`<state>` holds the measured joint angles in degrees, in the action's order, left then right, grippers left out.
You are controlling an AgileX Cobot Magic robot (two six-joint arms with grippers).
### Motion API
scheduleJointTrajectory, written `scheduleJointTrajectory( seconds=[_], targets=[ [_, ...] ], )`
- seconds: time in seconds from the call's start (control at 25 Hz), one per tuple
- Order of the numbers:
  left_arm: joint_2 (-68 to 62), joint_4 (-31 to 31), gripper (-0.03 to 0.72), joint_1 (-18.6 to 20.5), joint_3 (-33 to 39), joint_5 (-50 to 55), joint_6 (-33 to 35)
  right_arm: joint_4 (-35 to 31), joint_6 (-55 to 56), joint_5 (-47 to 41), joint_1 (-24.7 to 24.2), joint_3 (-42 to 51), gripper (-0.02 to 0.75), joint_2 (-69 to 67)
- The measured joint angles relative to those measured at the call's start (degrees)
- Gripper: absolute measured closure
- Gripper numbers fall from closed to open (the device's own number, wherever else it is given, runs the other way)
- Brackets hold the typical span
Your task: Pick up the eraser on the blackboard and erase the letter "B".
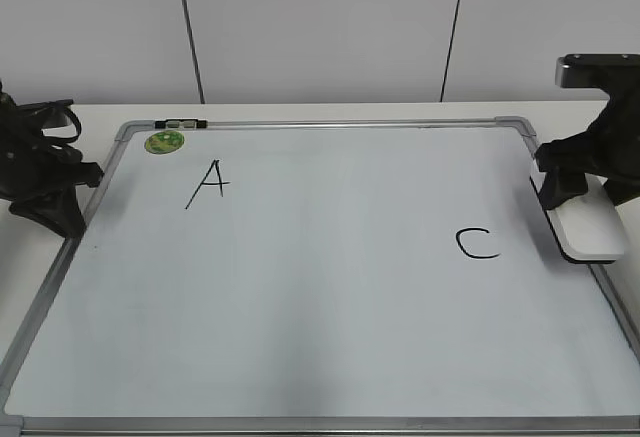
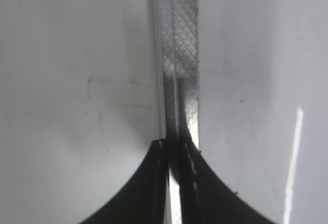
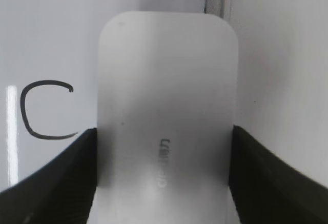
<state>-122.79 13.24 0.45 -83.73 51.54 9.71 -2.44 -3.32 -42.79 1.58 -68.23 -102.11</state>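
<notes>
Now the right gripper (image 3: pixel 163 183) clasps the eraser (image 3: pixel 166 96) at the blackboard's (image 1: pixel 320 123) right edge beside the C (image 1: pixel 477 244); no B shows. Set it down flat. Left gripper (image 2: pixel 175 155) rests clenched.

Right tool (image 3: pixel 163 175) low at right edge, jaws spread, pressed against both sides of the eraser (image 3: pixel 166 106). Left tool (image 2: pixel 174 183) low at left edge, jaws together.

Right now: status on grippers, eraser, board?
Right gripper jaws shut on eraser at blackboard right edge. Left gripper shut, idle. No B visible; A, C intact.
</notes>
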Motion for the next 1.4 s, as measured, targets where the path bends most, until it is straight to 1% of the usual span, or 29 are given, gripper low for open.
scheduleJointTrajectory(
  seconds=[0.32, 0.64, 1.08, 1.16, 1.32, 1.4],
  targets=[
    [0.0, 0.0, 0.677, 0.0, 0.0, 0.0, 0.0, -0.22, 0.37, 2.68, 0.0, 0.0, 0.19, -4.74],
    [0.0, 0.0, 0.677, 0.0, 0.0, 0.0, 0.0, -0.25, 0.49, 5.76, 0.0, 0.0, 0.19, -5.24],
    [0.0, 0.0, 0.677, 0.0, 0.0, 0.0, 0.0, -0.25, 0.49, 6.4, 0.0, 0.0, 0.19, -7.54],
    [0.0, 0.0, 0.677, 0.0, 0.0, 0.0, 0.0, -0.25, 0.6, 6.37, 0.0, 0.0, 0.176, -7.54],
    [0.0, 0.0, 0.677, 0.0, 0.0, 0.0, 0.0, -0.25, 0.6, 6.51, 0.0, 0.0, 0.12, -7.54],
    [0.0, 0.0, 0.677, 0.0, 0.0, 0.0, 0.0, -0.25, 0.6, 6.51, 0.0, 0.0, 0.111, -7.54]
  ],
)
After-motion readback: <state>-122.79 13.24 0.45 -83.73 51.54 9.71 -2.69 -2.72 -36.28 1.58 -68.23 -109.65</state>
